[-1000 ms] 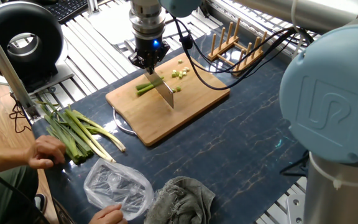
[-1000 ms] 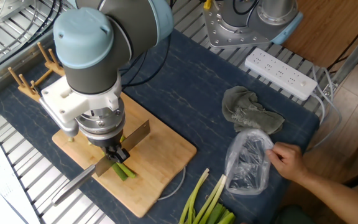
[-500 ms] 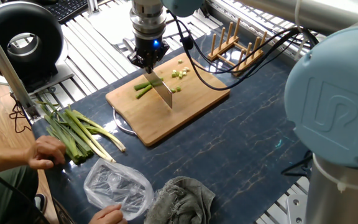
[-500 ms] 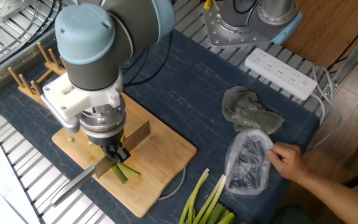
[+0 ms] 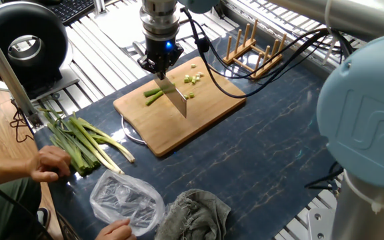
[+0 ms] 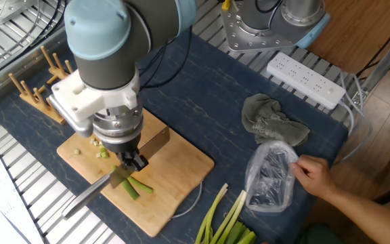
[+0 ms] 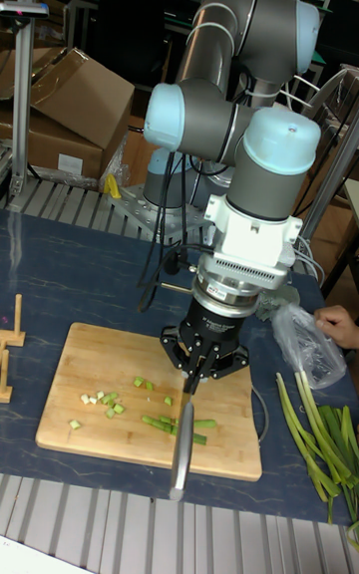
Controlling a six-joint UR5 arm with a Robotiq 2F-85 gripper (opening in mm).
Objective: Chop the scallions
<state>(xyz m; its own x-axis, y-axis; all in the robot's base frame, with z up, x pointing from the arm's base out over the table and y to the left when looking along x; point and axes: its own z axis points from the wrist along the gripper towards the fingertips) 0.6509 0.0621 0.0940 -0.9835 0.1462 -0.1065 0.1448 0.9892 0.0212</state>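
My gripper (image 5: pixel 159 67) (image 6: pixel 128 163) (image 7: pixel 204 362) is shut on the top of a knife's blade, directly above the bamboo cutting board (image 5: pixel 199 117). The steel blade (image 5: pixel 177 100) is held edge-down just above two short green scallion stalks (image 5: pixel 154 95) (image 6: pixel 135 186) (image 7: pixel 172 424). Small chopped scallion bits (image 5: pixel 192 79) (image 6: pixel 100 152) (image 7: pixel 105 401) lie on the board on one side of the blade. A bunch of whole scallions (image 5: pixel 79 140) (image 6: pixel 225 218) (image 7: pixel 319 439) lies on the dark table off the board.
A person's hand (image 5: pixel 49 163) rests by the bunch, the other on a clear plastic bag (image 5: pixel 125 200). A grey cloth (image 5: pixel 195 212) lies near the bag. A wooden rack (image 5: pixel 255 47) stands behind the board, and a power strip (image 6: pixel 305 80) lies at the table's edge.
The arm has shifted a little along the board with the knife, and chopped bits now show beside the gripper in the other fixed view. The person's hands have stayed put.
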